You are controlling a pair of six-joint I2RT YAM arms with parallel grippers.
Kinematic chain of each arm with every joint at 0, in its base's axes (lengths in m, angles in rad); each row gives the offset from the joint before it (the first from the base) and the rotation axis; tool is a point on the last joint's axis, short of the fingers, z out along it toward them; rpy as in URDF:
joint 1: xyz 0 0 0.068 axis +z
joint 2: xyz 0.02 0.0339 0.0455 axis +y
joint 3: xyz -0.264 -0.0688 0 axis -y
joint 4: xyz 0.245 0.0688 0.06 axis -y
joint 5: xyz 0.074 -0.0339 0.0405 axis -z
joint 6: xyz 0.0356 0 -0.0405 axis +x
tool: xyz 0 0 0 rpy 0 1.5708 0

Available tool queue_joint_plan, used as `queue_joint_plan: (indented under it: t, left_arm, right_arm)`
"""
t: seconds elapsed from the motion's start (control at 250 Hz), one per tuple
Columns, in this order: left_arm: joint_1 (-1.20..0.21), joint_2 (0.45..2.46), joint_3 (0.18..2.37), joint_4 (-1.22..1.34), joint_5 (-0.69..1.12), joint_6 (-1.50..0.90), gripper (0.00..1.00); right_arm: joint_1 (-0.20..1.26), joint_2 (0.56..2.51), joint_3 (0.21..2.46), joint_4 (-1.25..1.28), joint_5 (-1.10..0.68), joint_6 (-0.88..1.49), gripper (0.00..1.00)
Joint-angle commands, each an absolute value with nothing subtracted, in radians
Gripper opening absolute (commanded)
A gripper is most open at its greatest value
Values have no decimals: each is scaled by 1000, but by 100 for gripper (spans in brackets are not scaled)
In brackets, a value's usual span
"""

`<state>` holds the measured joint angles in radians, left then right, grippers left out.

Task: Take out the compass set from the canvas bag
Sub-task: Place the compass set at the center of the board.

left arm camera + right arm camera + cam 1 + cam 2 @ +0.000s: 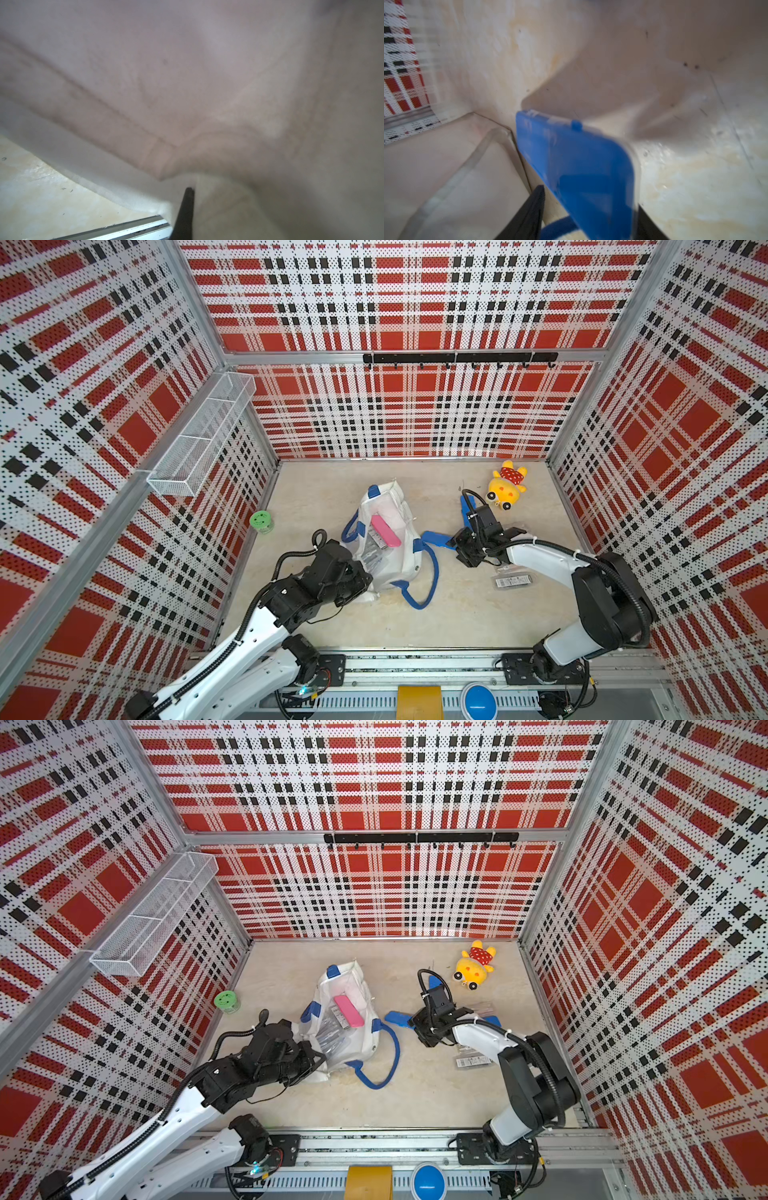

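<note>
Between the fingers of the right hand (590,196), which stand apart with a gap on one side, lies the blue compass set (581,162). It is on the table (695,176) or just above it, the blur hides which, and it is outside the bag (409,562). Farther off, the left hand (188,193) is pinched together on the bag's canvas. The step looks like the release. Next, the right hand should lift straight off without dragging the set.

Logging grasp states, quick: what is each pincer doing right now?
Left pincer: closed, pinching the canvas bag at its edge.
Right pincer: straddles the blue case; gripped or released cannot be told.
</note>
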<state>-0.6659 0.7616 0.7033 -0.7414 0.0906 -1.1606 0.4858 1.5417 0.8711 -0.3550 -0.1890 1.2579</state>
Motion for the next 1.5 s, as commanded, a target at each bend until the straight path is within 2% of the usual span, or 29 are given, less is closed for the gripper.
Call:
queue_joint_plan:
  t: [0.0,0.148,0.296,0.428,0.66,0.989,1.013,1.117,1.261,1.497]
  left_arm:
    - [-645,760,732,-710,96,-1143,0]
    - [-632,765,736,-709,109,-1132,0]
    - [-615,764,736,-715,124,-1119,0]
    - [-599,761,740,-721,135,-1109,0]
    - [-593,746,747,-731,136,-1109,0]
    - [-582,740,755,-759,133,-1107,0]
    - [-581,739,755,-762,134,-1106,0]
    - [-575,737,758,-774,138,-1103,0]
    - [-564,730,759,-788,141,-1101,0]
    - [-554,714,764,-813,137,-1101,1]
  right_arm:
    - [494,1473,898,-500,-163,1139,63]
    - [494,1486,1030,-684,-161,854,71]
    - [500,1680,1253,-913,-201,571,72]
    - [517,1848,1434,-1059,-145,424,74]
    - [519,2034,1645,-1163,-64,341,80]
    - [569,2200,1792,-1227,11,271,85]
    - [572,2209,1800,-1230,18,269,90]
    - [571,2241,1826,-1238,45,274,93]
    - [572,2274,1862,-1237,59,289,88]
    - [536,2306,1917,-1222,47,341,65]
